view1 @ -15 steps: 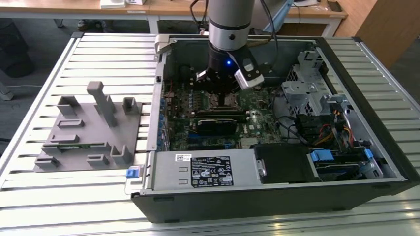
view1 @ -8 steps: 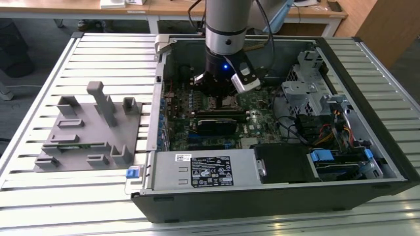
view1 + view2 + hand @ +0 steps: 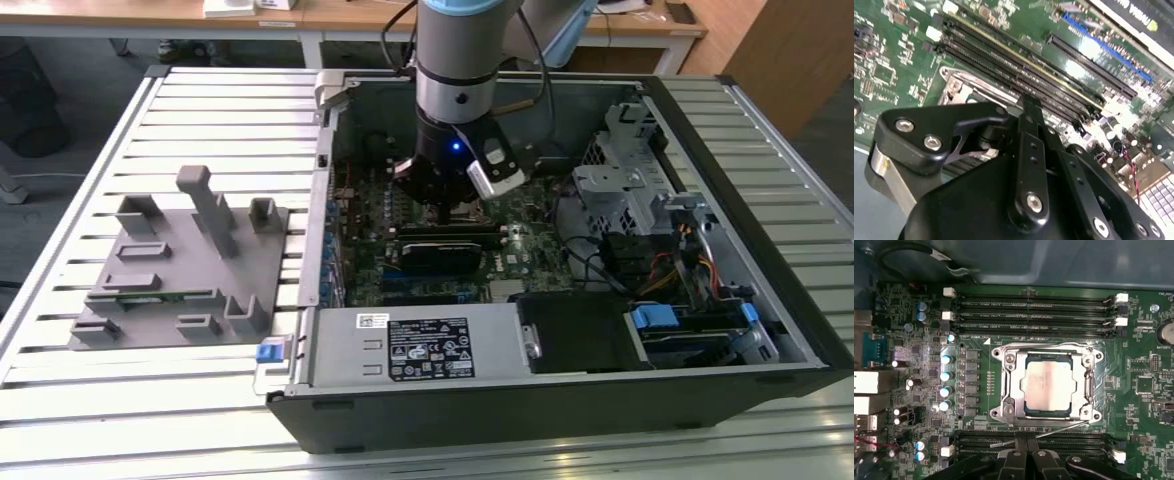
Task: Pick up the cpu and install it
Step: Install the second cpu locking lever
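Note:
The cpu (image 3: 1048,387), a flat square chip with a shiny silver top, lies flat inside the metal socket frame (image 3: 1004,386) on the green motherboard in the first wrist view. My gripper (image 3: 1026,439) hangs above the board just beside the socket, over the memory slots, with its black fingers (image 3: 1026,107) pressed together and nothing between them. In the exterior view the arm reaches down into the open computer case, and the gripper (image 3: 447,212) sits low over the middle of the board.
Long memory slots (image 3: 1034,305) run on both sides of the socket. A black expansion card (image 3: 447,250), a power supply (image 3: 414,345) and a drive cage (image 3: 627,190) crowd the case. A grey fixture (image 3: 174,265) stands on the slatted table at the exterior view's left.

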Robot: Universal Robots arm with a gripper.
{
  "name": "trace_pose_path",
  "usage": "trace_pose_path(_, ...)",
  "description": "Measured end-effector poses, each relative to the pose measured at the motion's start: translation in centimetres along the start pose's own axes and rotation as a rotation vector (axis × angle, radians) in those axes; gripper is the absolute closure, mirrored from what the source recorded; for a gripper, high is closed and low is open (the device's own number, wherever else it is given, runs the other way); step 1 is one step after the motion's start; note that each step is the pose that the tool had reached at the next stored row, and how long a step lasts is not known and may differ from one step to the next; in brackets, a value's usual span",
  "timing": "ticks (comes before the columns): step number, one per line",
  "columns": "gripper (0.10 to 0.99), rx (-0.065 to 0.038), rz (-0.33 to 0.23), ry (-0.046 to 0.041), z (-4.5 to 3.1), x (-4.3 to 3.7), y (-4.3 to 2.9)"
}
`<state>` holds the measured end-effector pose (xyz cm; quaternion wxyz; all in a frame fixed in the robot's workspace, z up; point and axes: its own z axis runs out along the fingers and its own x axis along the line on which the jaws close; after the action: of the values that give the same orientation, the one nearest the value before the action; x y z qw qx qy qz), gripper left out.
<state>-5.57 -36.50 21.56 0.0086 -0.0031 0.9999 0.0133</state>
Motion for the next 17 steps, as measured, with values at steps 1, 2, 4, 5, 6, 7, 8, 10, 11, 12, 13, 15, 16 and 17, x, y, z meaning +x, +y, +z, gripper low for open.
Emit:
trace_pose_path(1,0.980,-0.011,0.000,-0.0002,0.01,0.03,-0.10)
trace_pose_path(2,0.980,-0.020,0.000,-0.0002,0.00,0.06,-0.22)
trace_pose_path(4,0.980,-0.035,0.001,-0.0003,0.01,0.11,-0.50)
trace_pose_path(5,0.980,-0.042,0.001,-0.0004,0.02,0.16,-0.66)
trace_pose_path(6,0.980,-0.048,0.001,-0.0004,0.03,0.23,-0.83)
trace_pose_path(7,0.980,-0.053,0.001,-0.0005,0.04,0.31,-1.00)
trace_pose_path(8,0.980,-0.059,0.001,-0.0005,0.05,0.41,-1.14)
trace_pose_path(10,0.980,-0.069,0.001,-0.0004,0.10,0.55,-1.39)
trace_pose_path(11,0.980,-0.074,0.001,-0.0005,0.16,0.60,-1.51)
trace_pose_path(12,0.980,-0.078,0.001,-0.0006,0.22,0.63,-1.62)
trace_pose_path(13,0.980,-0.082,0.001,-0.0006,0.29,0.66,-1.68)
trace_pose_path(15,0.980,-0.087,0.002,-0.0006,0.45,0.74,-1.77)
trace_pose_path(16,0.980,-0.090,0.002,-0.0006,0.54,0.78,-1.80)
trace_pose_path(17,0.980,-0.093,0.002,-0.0007,0.61,0.85,-1.87)
